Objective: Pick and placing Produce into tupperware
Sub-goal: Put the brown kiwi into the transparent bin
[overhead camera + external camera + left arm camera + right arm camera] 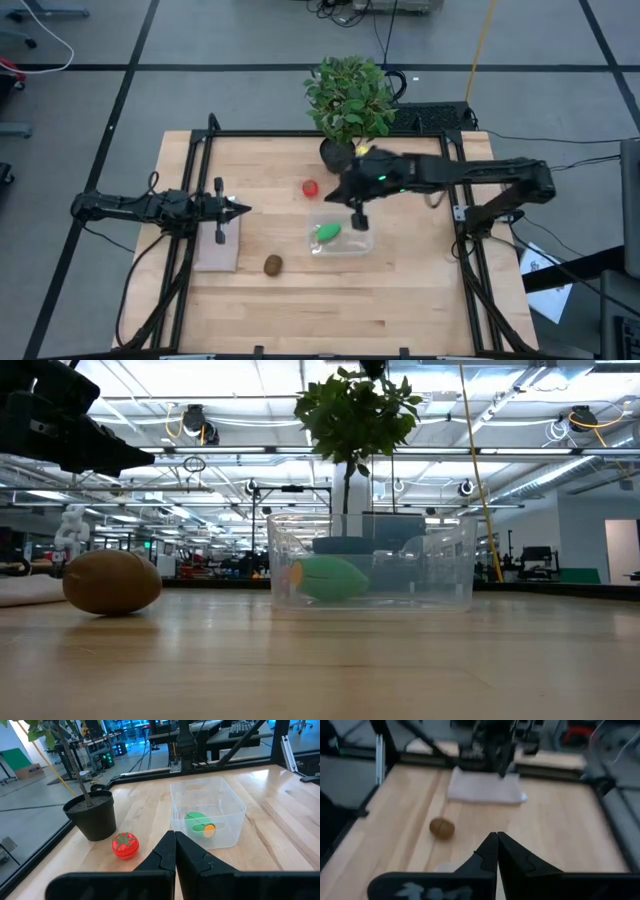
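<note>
The clear tupperware [345, 238] stands on the table right of centre, and the bright green oblong piece [328, 232] lies inside it, at its left end. In the low view the green piece [330, 578] rests on the floor of the tupperware [370, 560]. The red tomato [310, 187] sits on the wood just beyond the tupperware. The brown kiwi [273, 264] lies on the wood to its near left. My right gripper [357, 220] hangs shut above the tupperware's right part. My left gripper [238, 210] waits shut over the table's left side.
A potted leafy plant [350, 95] stands at the far edge, close behind the tomato, its black pot [92, 815] next to the tomato [125, 844]. A flat pale slab [218, 245] lies under the left gripper. Bare wood stretches along the near edge and the right side.
</note>
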